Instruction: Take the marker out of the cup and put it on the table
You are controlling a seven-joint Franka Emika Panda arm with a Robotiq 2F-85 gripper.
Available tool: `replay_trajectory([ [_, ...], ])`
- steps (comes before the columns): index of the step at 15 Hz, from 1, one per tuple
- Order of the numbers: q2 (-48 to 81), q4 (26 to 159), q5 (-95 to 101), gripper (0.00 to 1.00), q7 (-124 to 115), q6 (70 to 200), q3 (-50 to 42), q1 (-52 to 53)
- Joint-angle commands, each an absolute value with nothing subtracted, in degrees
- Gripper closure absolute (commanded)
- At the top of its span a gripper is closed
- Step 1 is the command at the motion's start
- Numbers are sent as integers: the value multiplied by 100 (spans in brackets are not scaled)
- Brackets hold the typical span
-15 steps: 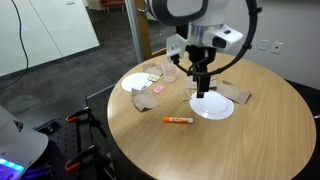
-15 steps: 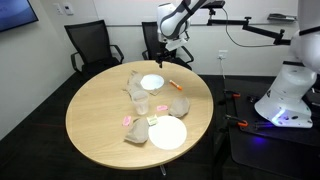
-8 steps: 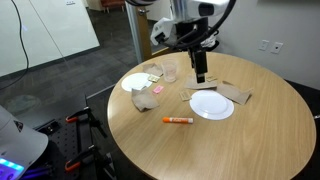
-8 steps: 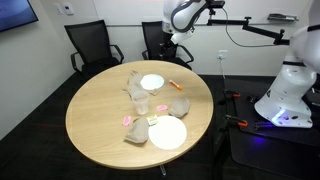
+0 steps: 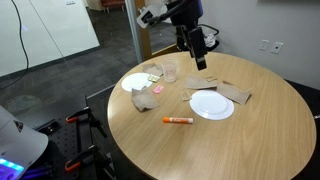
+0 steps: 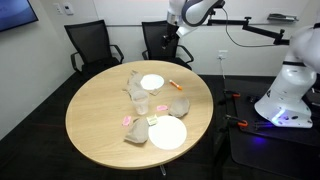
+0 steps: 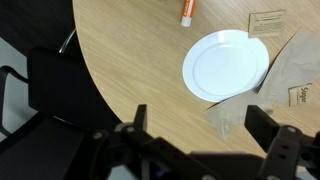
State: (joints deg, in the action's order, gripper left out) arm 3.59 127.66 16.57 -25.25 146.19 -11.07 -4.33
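The orange-red marker (image 5: 179, 120) lies flat on the round wood table (image 5: 250, 140), near its edge. It also shows in an exterior view (image 6: 175, 85) and at the top of the wrist view (image 7: 186, 10). The small clear cup (image 5: 170, 72) stands upright by the plates and looks empty; it also shows in an exterior view (image 6: 142, 104). My gripper (image 5: 200, 60) is open and empty, raised high above the table over the white plate (image 5: 211, 105). In the wrist view its fingers (image 7: 205, 125) are spread wide with nothing between them.
A second white plate (image 5: 139, 81), brown paper napkins (image 5: 237, 93) and small pink and yellow packets (image 5: 155, 90) lie on the table. Black office chairs (image 6: 88, 45) stand beyond the far edge. My own base (image 6: 290, 95) stands beside the table.
The arm has risen steadily away from the table, from just above the white plate to well above it. The marker stays lying on the table.
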Motion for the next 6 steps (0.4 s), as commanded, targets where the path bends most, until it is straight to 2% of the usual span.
replay_trajectory([
  [1, 363, 12753, 1643, 0, -2497, 14605, -1036, -510],
  [6, 426, 12752, 1643, 0, -2498, 14605, -1042, -500],
])
